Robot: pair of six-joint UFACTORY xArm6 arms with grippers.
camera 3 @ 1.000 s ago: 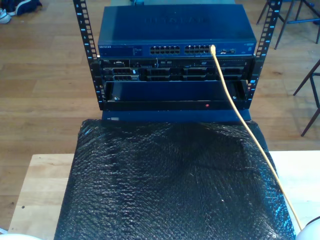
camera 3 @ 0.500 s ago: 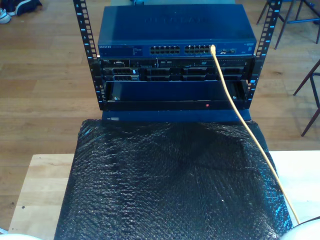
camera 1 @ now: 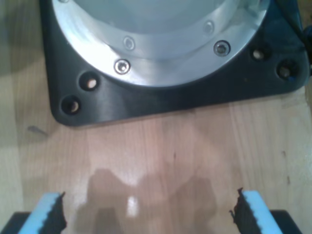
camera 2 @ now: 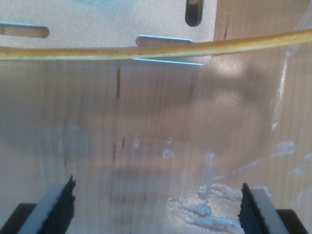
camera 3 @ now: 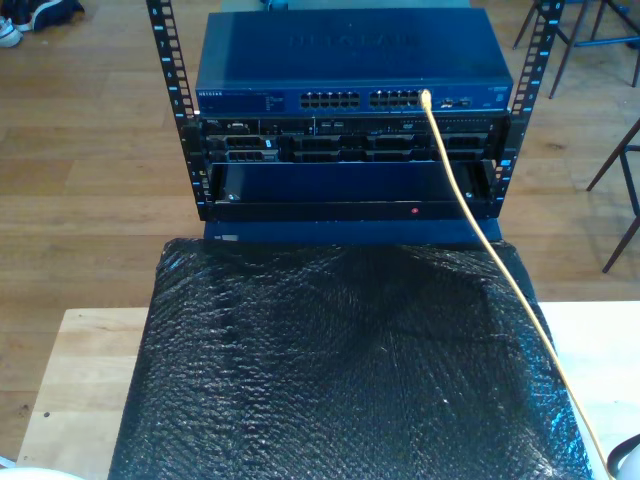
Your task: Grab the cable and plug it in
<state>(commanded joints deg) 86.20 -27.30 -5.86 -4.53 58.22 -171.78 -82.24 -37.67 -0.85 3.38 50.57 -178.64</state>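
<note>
The yellow-orange network cable [camera 3: 480, 235] is sitting with its plug in a port near the exterior view's right end of the blue network switch [camera 3: 350, 60], which is resting on top of a black rack [camera 3: 350, 170]. From that port the cable is running down across the rack's front and along the exterior view's right edge of the black bubble-wrap sheet [camera 3: 340, 370], toward that view's lower right corner. The sheet is covering most of a pale wooden table [camera 3: 75, 385], whose bare wood is showing on both sides of it. Beyond the rack, a wooden plank floor [camera 3: 90, 190] is spreading out, with dark chair legs [camera 3: 620, 170] standing at the exterior view's right.

My first gripper [camera 1: 148, 212] is hovering over bare table wood with its blue-padded fingers [camera 1: 48, 209] spread wide and nothing between them; a black base plate with a silver round flange [camera 1: 161, 53] is lying just ahead of it.

My second gripper [camera 2: 156, 207] is also gaping wide and holding nothing, above wood under a clear film. The cable [camera 2: 156, 48] is stretching across well ahead of its fingertips, passing over a grey slotted metal plate [camera 2: 97, 22].
</note>
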